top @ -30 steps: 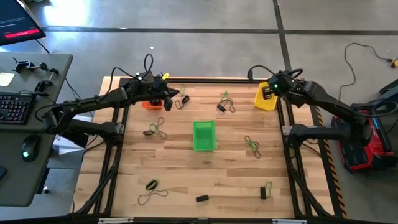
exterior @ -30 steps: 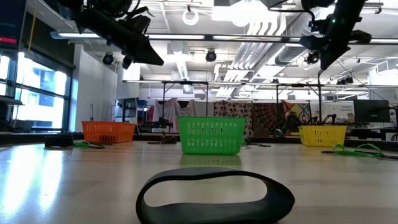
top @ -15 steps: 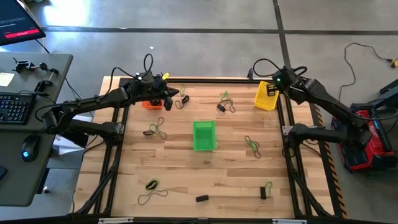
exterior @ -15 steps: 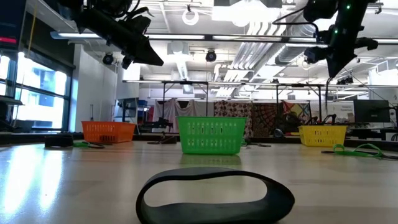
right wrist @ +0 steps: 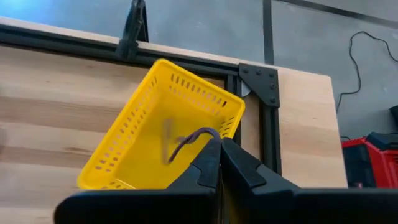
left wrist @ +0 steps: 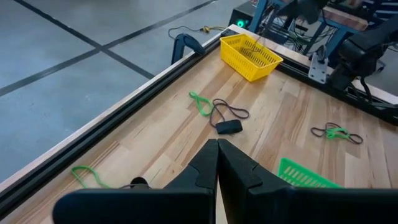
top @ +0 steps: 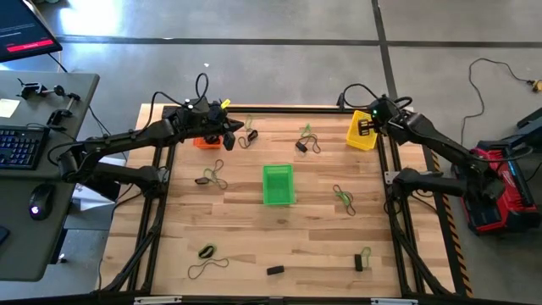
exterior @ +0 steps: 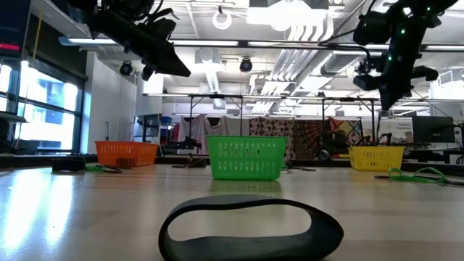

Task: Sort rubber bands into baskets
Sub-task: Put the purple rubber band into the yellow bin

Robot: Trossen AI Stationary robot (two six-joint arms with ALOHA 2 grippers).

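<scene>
Right gripper (right wrist: 219, 146) hangs over the yellow basket (right wrist: 143, 134), fingers pressed together on a dark rubber band (right wrist: 189, 140). Left gripper (left wrist: 217, 152), fingers pressed together, hovers above the wooden table (top: 313, 246) by the orange basket (exterior: 126, 153). Workshop racks stand behind.

orange basket (top: 201, 141) mostly hidden under the left arm, green basket (left wrist: 303, 176) wholly in view

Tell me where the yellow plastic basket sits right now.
The yellow plastic basket sits at the table's far right corner in the high view, directly beneath the right gripper.
</scene>
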